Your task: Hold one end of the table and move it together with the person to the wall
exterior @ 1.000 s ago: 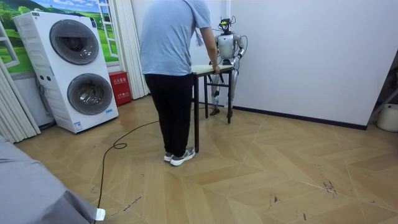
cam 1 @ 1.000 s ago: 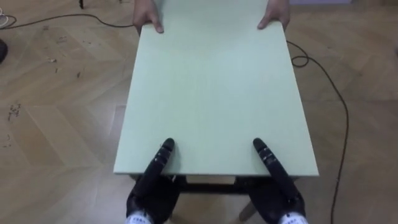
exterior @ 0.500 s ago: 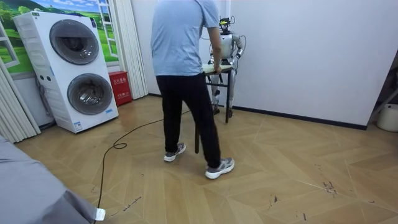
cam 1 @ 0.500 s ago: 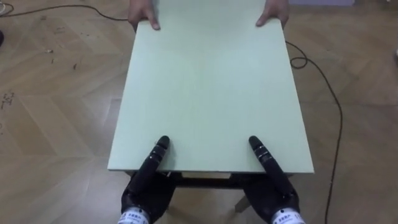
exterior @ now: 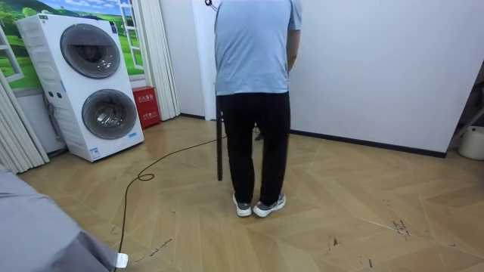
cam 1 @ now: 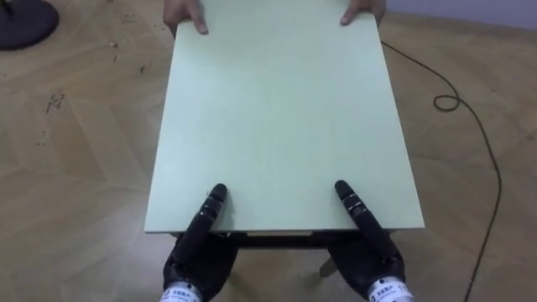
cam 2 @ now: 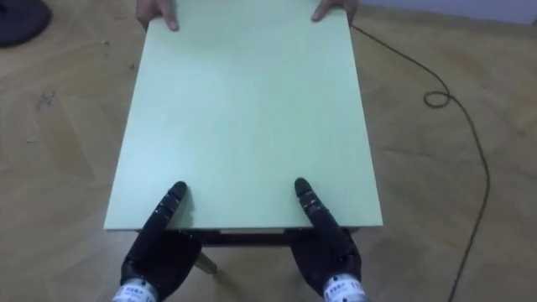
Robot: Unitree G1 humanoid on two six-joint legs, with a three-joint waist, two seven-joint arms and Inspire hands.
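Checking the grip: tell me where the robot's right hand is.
In the left eye view, the right hand sits at the near edge of the table, toward its right corner, with the left hand toward the left corner.

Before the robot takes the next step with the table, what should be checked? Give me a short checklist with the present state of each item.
1. Robot's left hand at the near edge of the table: ok.
2. Robot's right hand at the same edge: ok.
3. Hold beneath the tabletop: cannot tell, it is hidden.
4. The person's hands on the far edge: ok.
5. Floor free beside the table: not ok, a cable lies on the robot's right.
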